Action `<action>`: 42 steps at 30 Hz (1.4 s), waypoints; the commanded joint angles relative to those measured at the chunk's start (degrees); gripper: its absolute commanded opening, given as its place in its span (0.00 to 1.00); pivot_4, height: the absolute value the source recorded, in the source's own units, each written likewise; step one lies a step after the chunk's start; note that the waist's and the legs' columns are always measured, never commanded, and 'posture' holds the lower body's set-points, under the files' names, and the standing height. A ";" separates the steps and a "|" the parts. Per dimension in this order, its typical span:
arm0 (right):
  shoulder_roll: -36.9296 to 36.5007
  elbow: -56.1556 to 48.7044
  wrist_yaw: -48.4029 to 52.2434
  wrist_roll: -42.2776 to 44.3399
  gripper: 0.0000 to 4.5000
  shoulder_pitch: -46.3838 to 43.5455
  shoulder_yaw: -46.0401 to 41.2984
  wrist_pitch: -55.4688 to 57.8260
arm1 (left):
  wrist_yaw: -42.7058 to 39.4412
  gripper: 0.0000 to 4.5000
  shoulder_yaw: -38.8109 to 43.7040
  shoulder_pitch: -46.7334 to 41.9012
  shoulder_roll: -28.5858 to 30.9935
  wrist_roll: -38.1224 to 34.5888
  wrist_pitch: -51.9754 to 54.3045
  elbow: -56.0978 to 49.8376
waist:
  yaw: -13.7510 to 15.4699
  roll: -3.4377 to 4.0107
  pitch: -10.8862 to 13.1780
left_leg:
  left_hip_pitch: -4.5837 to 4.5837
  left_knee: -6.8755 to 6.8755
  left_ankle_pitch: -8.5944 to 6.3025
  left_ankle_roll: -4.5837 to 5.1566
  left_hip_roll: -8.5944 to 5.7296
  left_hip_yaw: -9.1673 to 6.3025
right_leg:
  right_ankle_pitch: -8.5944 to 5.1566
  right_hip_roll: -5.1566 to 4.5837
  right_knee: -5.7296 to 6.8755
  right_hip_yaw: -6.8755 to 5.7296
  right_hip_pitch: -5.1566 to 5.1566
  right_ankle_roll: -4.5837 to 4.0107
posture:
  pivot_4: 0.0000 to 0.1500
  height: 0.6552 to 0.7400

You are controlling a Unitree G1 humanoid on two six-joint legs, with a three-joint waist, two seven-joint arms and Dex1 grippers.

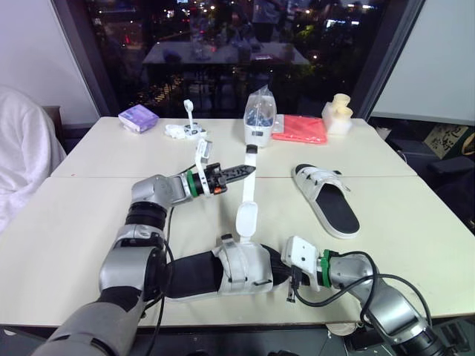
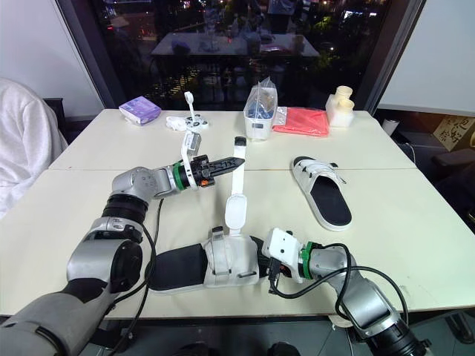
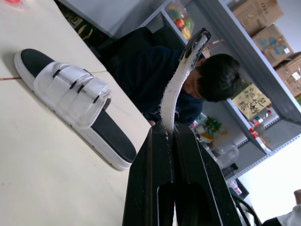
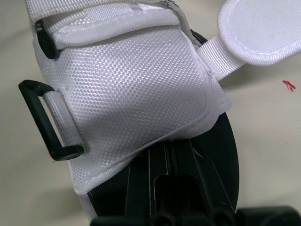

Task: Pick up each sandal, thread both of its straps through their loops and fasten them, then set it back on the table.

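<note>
Along the far edge of the pale table (image 1: pixel 96 148) sit a purple packet (image 1: pixel 138 118) at eleven o'clock, a clear plastic bag (image 1: pixel 260 117) at twelve, and a red cloth (image 1: pixel 300 129) with a cream block (image 1: pixel 338 113) at one. White fabric (image 1: pixel 18 156) lies heaped at nine o'clock. A dark-clothed person (image 3: pixel 207 89) sits beyond the table, under shelves holding cardboard boxes (image 3: pixel 256 19).

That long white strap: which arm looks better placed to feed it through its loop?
Left. The left gripper is shut on the long white strap near its tip; the right gripper clamps the black-soled white sandal.
</note>
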 commanded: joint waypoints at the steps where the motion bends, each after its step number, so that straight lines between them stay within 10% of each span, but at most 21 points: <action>1: 0.39 -1.44 -1.02 -0.54 0.00 0.25 0.05 0.65 | 0.47 0.00 2.10 -3.50 0.02 -1.96 -1.75 -0.94 | -0.01 -0.01 0.01 | 0.00 0.00 0.00 0.00 0.00 0.00 | 0.00 0.00 0.00 0.00 0.00 0.00 | 1.00 1.00; 17: 0.75 -0.22 -2.54 -1.29 0.00 -0.47 0.26 -0.19 | 2.16 0.00 2.02 -5.19 -1.32 -0.44 -9.25 2.99 | 0.07 -0.01 0.01 | -0.02 0.00 0.00 0.00 -0.02 0.00 | 0.00 0.00 0.00 0.00 -0.01 0.02 | 1.00 1.00; 24: 0.37 -0.27 -2.13 -1.44 0.00 0.59 0.57 -0.36 | -11.86 0.00 -10.97 9.73 0.74 -0.84 -11.70 -27.52 | -0.15 0.01 0.01 | -0.04 -0.04 0.00 -0.01 -0.02 0.04 | 0.00 0.00 -0.01 0.02 -0.04 0.01 | 1.00 1.00; 30: -0.17 0.48 -0.91 -1.68 0.00 0.53 1.23 -1.25 | -20.45 0.00 -20.55 21.82 8.89 5.64 -29.02 -48.73 | -0.01 0.07 0.00 | 0.00 -0.15 0.07 -0.15 0.02 0.03 | -0.11 -0.01 -0.06 0.09 -0.08 -0.23 | 1.00 1.00; 39: -0.34 2.07 0.78 -2.65 0.00 0.05 1.65 -3.07 | -25.31 0.00 -23.75 24.39 13.08 11.72 -51.05 -46.76 | 0.07 0.08 -0.01 | 0.02 -0.15 0.06 -0.11 0.02 0.03 | -0.10 -0.03 -0.13 0.08 -0.07 -0.29 | 1.00 1.00; 42: -0.22 3.62 1.35 -2.87 0.00 -0.88 1.92 -3.93 | -29.14 0.00 -26.13 26.11 11.97 17.28 -76.06 -41.18 | -0.02 0.12 -0.04 | 0.02 -0.15 0.05 -0.09 0.02 0.07 | -0.09 -0.01 -0.13 0.08 -0.06 -0.27 | 1.00 1.00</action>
